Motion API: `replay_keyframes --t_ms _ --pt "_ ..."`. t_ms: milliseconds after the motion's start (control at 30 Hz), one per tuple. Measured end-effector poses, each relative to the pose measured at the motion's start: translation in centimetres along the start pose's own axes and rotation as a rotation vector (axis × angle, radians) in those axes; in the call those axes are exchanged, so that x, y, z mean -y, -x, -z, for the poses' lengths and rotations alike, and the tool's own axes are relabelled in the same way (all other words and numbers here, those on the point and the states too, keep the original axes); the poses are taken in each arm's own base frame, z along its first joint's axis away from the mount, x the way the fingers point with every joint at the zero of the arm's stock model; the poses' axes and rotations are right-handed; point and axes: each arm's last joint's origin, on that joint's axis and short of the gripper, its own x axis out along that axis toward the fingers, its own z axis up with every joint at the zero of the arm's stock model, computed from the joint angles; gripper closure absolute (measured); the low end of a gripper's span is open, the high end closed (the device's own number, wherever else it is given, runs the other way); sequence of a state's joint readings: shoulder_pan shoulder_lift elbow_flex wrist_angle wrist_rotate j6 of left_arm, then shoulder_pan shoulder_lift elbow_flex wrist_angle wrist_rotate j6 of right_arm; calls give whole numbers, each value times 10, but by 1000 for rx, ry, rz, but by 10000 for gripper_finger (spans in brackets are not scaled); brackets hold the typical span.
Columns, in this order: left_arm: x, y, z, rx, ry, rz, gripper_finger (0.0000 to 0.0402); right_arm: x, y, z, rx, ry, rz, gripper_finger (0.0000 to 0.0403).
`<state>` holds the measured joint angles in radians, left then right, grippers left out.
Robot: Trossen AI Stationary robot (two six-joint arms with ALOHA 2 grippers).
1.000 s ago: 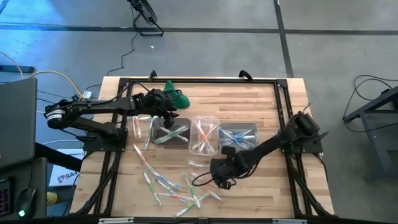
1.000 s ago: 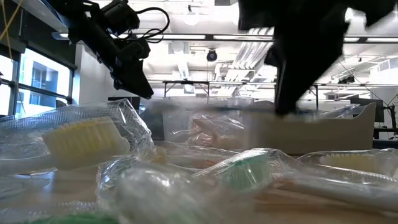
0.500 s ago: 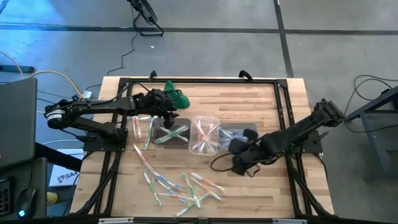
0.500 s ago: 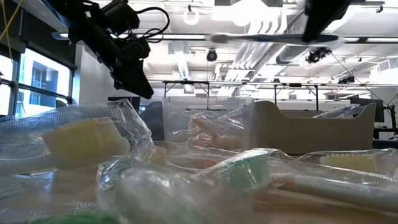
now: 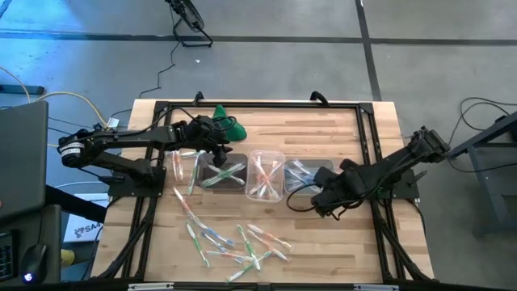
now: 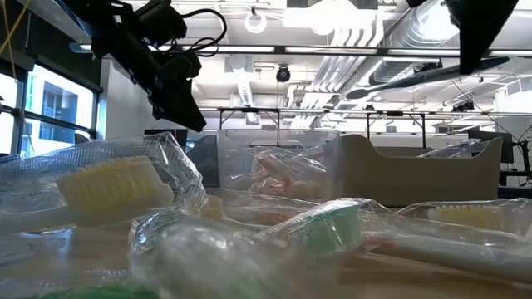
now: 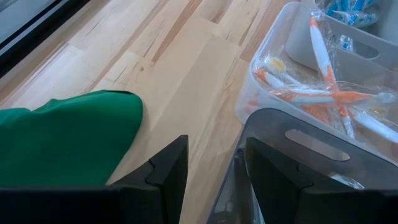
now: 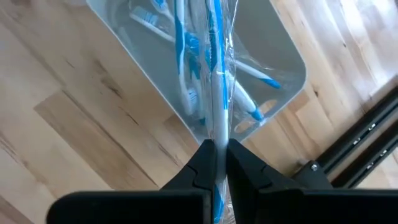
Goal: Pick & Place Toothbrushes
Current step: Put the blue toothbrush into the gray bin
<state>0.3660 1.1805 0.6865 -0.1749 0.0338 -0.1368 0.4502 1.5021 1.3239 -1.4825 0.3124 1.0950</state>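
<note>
The right end effector (image 8: 216, 163), clenched on a wrapped blue-and-white plastic toothbrush (image 8: 215, 93), should centre over the right-hand grey rectangular tub (image 8: 281, 50) before releasing.

Two dark jointed arms; left arm (image 5: 121, 145) silver-ringed base joint; right arm (image 5: 388, 170) black cable loop.

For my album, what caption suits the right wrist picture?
Right gripper holding a wrapped blue toothbrush over the grey tub.
</note>
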Motion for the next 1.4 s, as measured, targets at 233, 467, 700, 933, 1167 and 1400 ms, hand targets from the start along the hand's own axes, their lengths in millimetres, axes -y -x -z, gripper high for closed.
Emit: replay_keyframes --t_ms 233,467,700,933,1167,1400 --pt "0 0 0 0 0 0 246 6 -4 -11 -18 -3 4 390" --pt "0 0 0 0 0 0 246 6 -25 -30 -134 48 26 390" --pt "0 0 0 -2 0 0 246 4 -46 -46 -244 120 34 390" --pt "0 0 1 -8 0 -1 246 5 -66 -61 -316 168 38 390" --pt "0 0 1 -9 0 -1 246 7 -77 -69 -327 181 73 342" --pt "0 0 1 -9 0 -1 246 3 -75 -66 -293 231 100 253"
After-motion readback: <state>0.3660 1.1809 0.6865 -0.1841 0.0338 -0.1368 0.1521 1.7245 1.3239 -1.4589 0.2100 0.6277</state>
